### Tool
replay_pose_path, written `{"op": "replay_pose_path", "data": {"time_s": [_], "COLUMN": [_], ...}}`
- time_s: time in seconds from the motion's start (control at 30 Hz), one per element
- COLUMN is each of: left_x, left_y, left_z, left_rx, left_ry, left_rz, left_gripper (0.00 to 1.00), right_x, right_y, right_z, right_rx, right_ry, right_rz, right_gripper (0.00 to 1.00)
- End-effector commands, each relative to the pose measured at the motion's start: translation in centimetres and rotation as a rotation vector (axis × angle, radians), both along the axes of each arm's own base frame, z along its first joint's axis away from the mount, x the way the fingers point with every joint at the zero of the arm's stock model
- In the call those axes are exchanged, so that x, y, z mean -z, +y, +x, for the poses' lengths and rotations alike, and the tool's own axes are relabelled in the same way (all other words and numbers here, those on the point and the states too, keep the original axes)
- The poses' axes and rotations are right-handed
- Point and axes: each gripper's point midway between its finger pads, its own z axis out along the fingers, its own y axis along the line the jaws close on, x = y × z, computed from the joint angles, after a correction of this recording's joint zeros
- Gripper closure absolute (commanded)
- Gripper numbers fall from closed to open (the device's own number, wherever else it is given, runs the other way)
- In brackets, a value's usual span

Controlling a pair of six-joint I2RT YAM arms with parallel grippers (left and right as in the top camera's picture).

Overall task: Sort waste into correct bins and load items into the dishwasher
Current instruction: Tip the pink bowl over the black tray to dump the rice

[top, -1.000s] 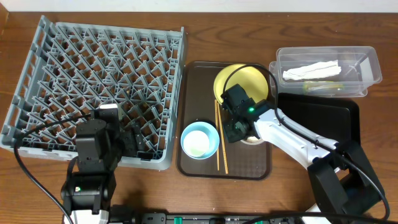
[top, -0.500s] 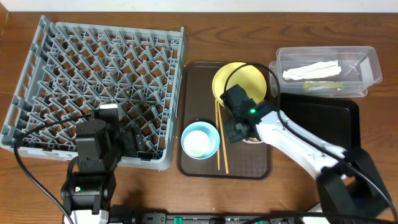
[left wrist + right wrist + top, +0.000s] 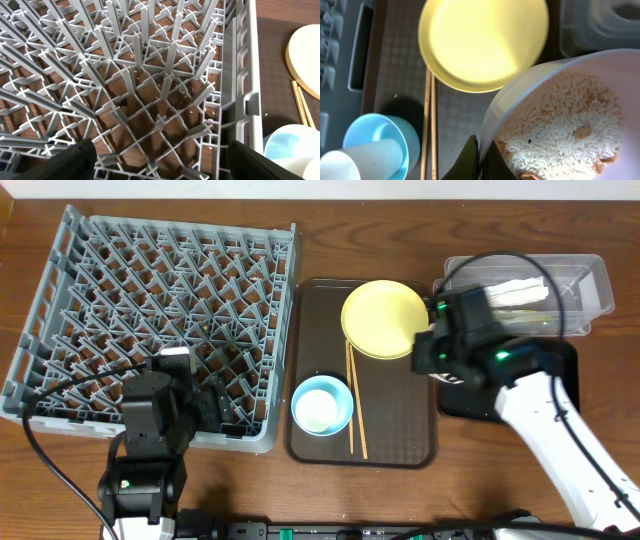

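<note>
Gripping the white bowl (image 3: 517, 107) by its rim, right gripper (image 3: 481, 156) is pinched tight at the black tray (image 3: 562, 365) edge. I fear tilting early scatters rice (image 3: 570, 125). Left gripper (image 3: 165, 160) spread, empty, over rack (image 3: 150, 75).

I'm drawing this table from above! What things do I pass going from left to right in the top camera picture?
grey dish rack → light blue bowl → yellow plate → clear plastic tub. I skipped the chopsticks and black tray, since they overlap others.
</note>
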Motion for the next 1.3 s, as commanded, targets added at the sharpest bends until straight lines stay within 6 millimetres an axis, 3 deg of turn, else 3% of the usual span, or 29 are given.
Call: {"op": "replay_pose_path", "data": {"time_s": [0.0,0.23,0.5,0.73,0.97,1.23,1.27], "left_x": [-0.9,-0.9,-0.9,-0.9,-0.9,-0.9,-0.9], "left_y": [-0.1,-0.1,-0.1,-0.1,-0.1,-0.1,-0.1], "left_z": [0.2,0.2,0.2,0.2,0.2,0.2,0.2], "left_rx": [0.005,0.005,0.005,0.005,0.005,0.005,0.005], "left_ry": [-0.021,-0.021,-0.022,-0.022,-0.022,-0.022,-0.022], "left_rz": [-0.004,-0.004,-0.004,-0.004,-0.004,-0.004,-0.004], "left_gripper": [0.14,0.14,0.14,0.14,0.14,0.14,0.13], "right_x": [-0.1,0.9,1.5,-0.2,1.3,0.4,0.4], "right_y": [-0.4,-3.4,-4.3,-5.0,-6.8,-11.0,-12.5], "right_z": [-0.1,-0.6,-1.3,-1.0,-0.3,0.5,0.6], "right_rx": [-0.03,0.003,0.003,-0.047,0.008,0.082,0.136], "right_ry": [0.039,0.077,0.042,0.002,0.031,-0.033,-0.041], "right_rz": [0.153,0.35,0.667,0.956,1.053,1.2,1.212], "right_gripper": [0.99,0.99,0.99,0.99,0.99,0.99,0.99]}}
